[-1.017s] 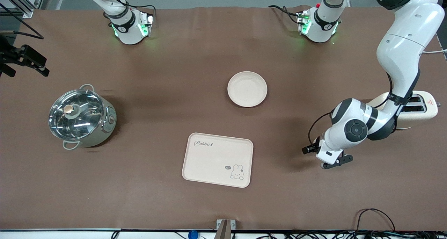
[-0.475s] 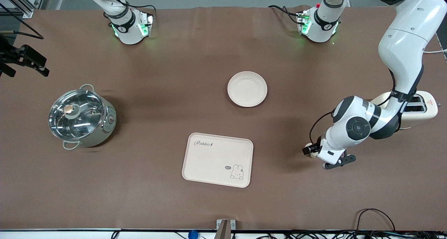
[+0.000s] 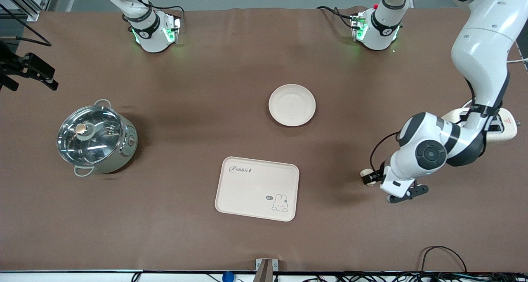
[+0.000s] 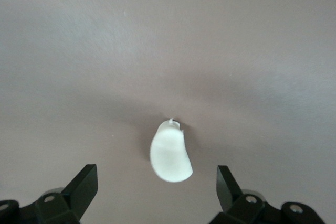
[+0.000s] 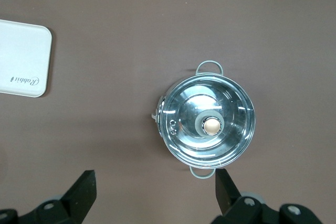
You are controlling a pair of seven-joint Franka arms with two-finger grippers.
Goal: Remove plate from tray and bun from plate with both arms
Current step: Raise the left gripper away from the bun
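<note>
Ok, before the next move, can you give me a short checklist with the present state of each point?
1. Plate off the tray, on the table: ok.
2. Bun off the plate, lying on the table toward the left arm's end: ok.
3. Left gripper open, jaws apart over the bun, not touching it: ok.
4. Right gripper open and holding nothing, high over the pot: ok.
5. Tray bare, nothing on it: ok.
6. Left arm's wrist free of the toaster: cannot tell.

plate (image 3: 292, 104), tray (image 3: 257, 188), bun (image 4: 170, 152) all apart on table
</note>
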